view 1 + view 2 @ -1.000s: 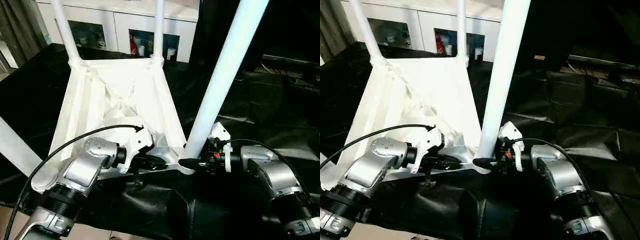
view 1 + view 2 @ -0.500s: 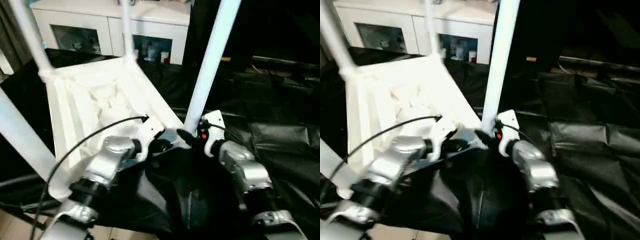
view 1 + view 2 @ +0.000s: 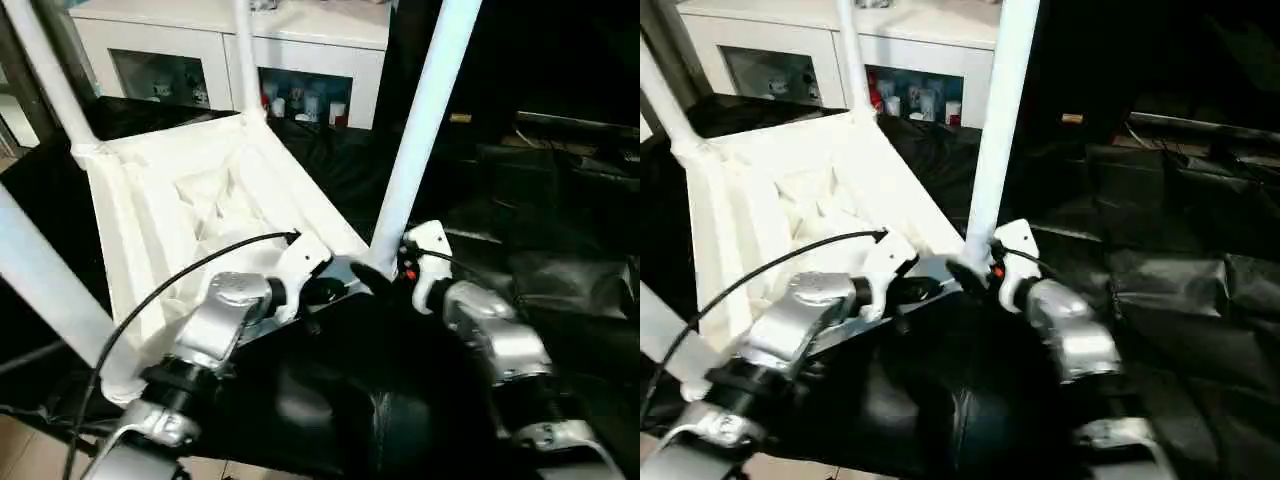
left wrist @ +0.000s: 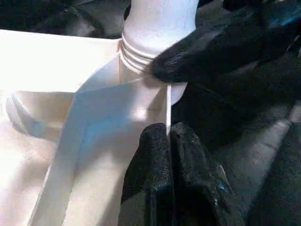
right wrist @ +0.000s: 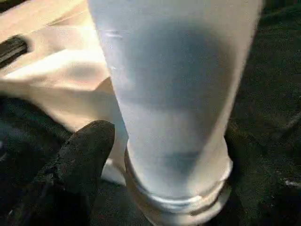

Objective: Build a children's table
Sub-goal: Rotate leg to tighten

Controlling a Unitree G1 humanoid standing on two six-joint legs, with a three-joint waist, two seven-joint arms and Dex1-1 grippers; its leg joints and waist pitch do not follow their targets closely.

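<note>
While the left gripper [image 4: 168, 141] pinches the white table's [image 3: 150, 230] thin rim, the right gripper's [image 3: 385, 272] state is unclear.

A black-draped counter [image 3: 560, 200] fills the foreground. Behind it stands a white cabinet [image 3: 330, 30] with glass doors, small items [image 3: 300, 100] blurred inside.

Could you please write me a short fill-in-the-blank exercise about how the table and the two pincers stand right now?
1. The children's table lies upside down on a ____ cloth.
2. The left pincer is shut on the tabletop's thin ____.
3. A black finger of the right pincer sits beside the base of a white ____.

Missing words: black; rim; leg
</note>
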